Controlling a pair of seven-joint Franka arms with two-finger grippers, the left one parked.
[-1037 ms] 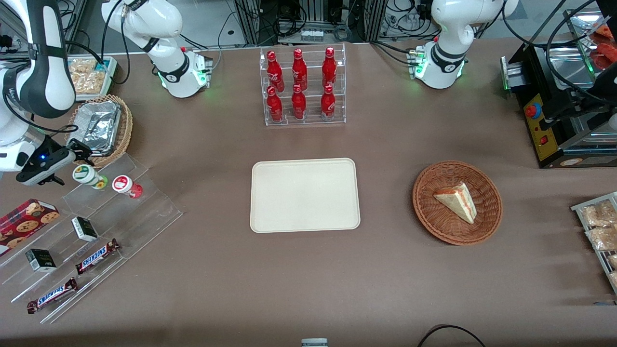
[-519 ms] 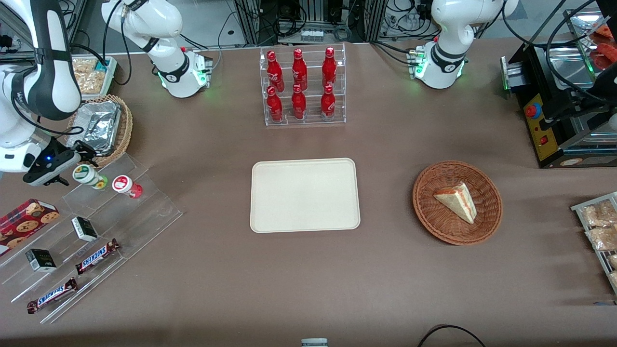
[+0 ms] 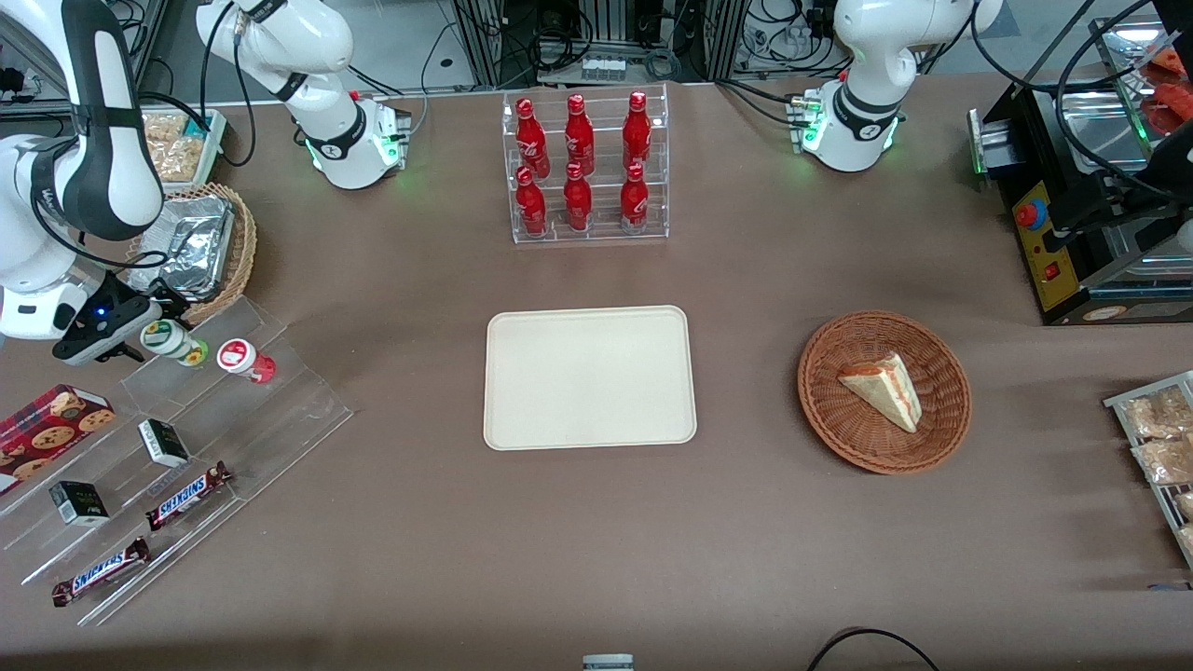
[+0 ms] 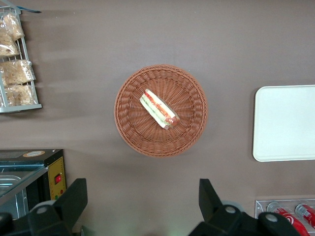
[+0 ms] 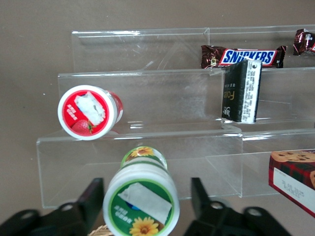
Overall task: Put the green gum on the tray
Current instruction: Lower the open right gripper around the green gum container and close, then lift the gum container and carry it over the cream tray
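The green gum (image 5: 141, 198) has a white lid with a green ring, a white patch and a yellow flower. The red gum (image 5: 88, 112) has a red-and-white lid showing a strawberry. The tray (image 3: 589, 377) is plain cream-beige; the surface (image 3: 746, 540) is brown. The black end effector (image 5: 145, 206) has fingers at 9 and 3 o'clock of the green gum.
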